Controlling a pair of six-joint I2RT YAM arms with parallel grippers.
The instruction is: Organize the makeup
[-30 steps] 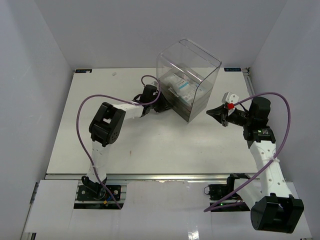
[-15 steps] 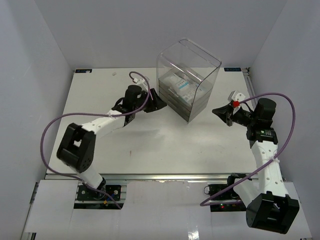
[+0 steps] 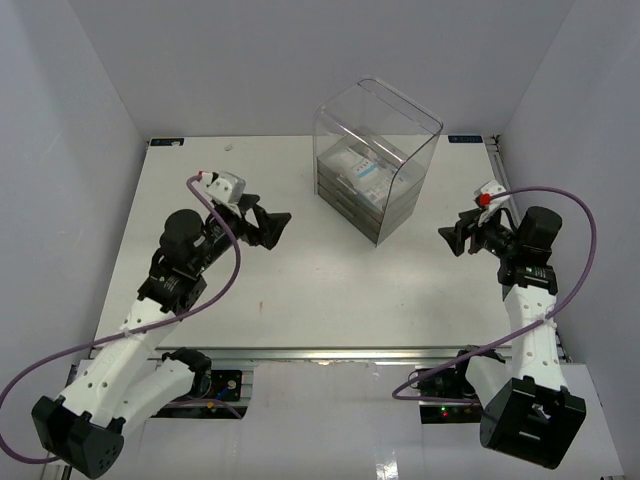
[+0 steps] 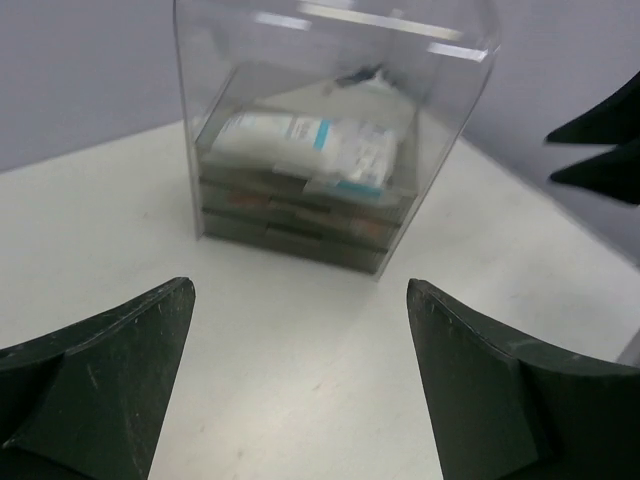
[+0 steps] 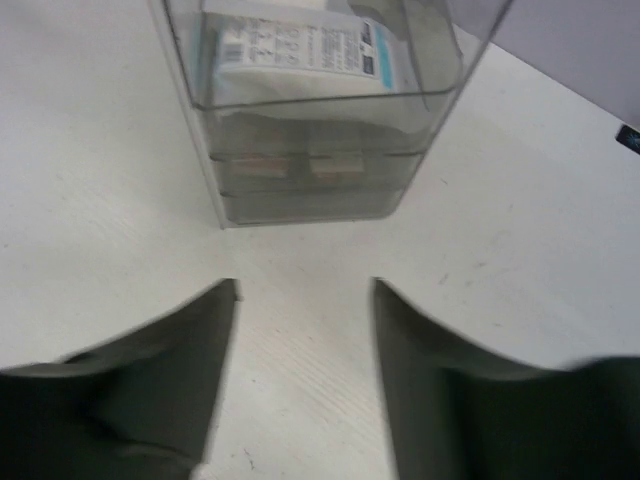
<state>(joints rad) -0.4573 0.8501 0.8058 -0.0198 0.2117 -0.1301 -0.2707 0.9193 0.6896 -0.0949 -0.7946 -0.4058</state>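
Observation:
The makeup lies inside the clear plastic drawer box (image 3: 375, 170) at the back of the table. White-and-blue sachets (image 3: 362, 172) (image 4: 310, 140) (image 5: 300, 45) rest on top of the stacked drawers, and flat palettes (image 4: 300, 205) (image 5: 300, 165) show dimly through the drawer fronts. My left gripper (image 3: 275, 228) (image 4: 298, 287) hovers left of the box, open wide and empty, pointing at it. To the right of the box, my right gripper (image 3: 452, 238) (image 5: 305, 284) is open with nothing between its fingers. Neither gripper touches the box.
The white table (image 3: 300, 290) is bounded by grey walls on three sides. The box (image 4: 330, 130) stands upright with its drawers pushed in. My right gripper's dark fingers (image 4: 600, 140) show at the right edge of the left wrist view.
My left arm has drawn back leftward from the box's drawer side and its jaws have opened wide. My right gripper has shifted slightly right and opened from shut.

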